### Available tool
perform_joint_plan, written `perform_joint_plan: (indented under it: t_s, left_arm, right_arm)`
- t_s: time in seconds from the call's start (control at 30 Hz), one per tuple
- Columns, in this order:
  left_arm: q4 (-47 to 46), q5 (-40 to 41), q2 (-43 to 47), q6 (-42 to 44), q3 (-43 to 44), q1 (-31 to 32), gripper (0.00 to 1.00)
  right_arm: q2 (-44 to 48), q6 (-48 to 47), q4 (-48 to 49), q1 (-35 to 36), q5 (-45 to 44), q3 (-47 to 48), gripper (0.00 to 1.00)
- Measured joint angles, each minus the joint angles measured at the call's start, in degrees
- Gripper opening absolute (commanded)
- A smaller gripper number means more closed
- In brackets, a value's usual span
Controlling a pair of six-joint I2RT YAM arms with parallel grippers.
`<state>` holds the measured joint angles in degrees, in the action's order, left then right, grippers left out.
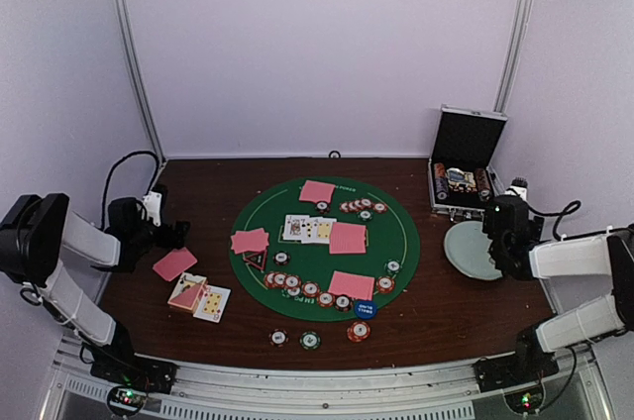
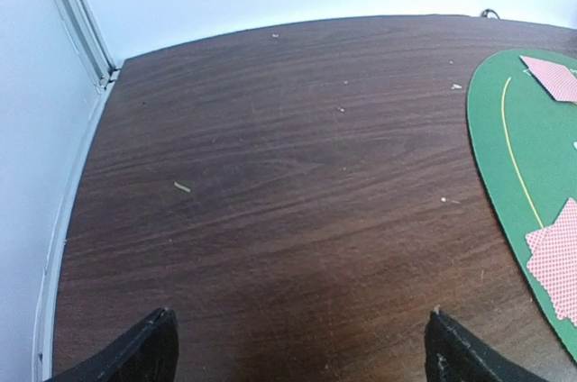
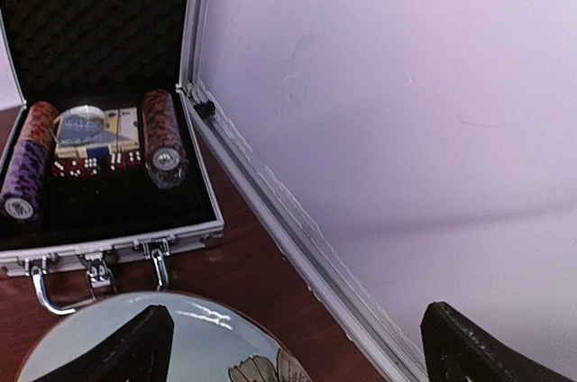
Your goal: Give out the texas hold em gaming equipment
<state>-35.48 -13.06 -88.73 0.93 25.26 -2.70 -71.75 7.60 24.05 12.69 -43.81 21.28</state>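
A round green mat [image 1: 324, 247] holds pink-backed playing cards [image 1: 348, 238], face-up cards [image 1: 305, 229], rows of striped poker chips [image 1: 297, 286] and a blue dealer disc [image 1: 365, 309]. Three chips [image 1: 310, 340] lie on the wood in front of the mat. A pink card [image 1: 174, 263] and a small deck [image 1: 188, 293] lie left of it. My left gripper [image 2: 302, 328] hovers open over bare wood, left of the mat, holding nothing. My right gripper [image 3: 297, 328] is open and empty over the plate's far edge, facing the case.
The open black-and-silver case [image 3: 108, 229] holds chip rolls [image 3: 162, 139] at the back right. A pale floral plate [image 1: 471, 250] sits in front of it. A metal frame rail [image 3: 297, 238] and white walls border the table.
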Motion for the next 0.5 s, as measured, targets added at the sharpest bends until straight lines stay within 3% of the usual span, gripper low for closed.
perform_joint_plan:
  t_s: [0.1, 0.5]
  left_arm:
    - [-6.5, 1.4, -0.3, -0.1, -4.2, 0.7, 0.98]
    - [-11.3, 4.9, -1.0, -0.2, -5.1, 1.4, 0.97]
  right_arm:
    - [-2.0, -2.0, 6.7, -0.7, 1.3, 0.0, 1.00]
    - [-12.9, -8.1, 26.6, -2.4, 9.4, -0.7, 0.99]
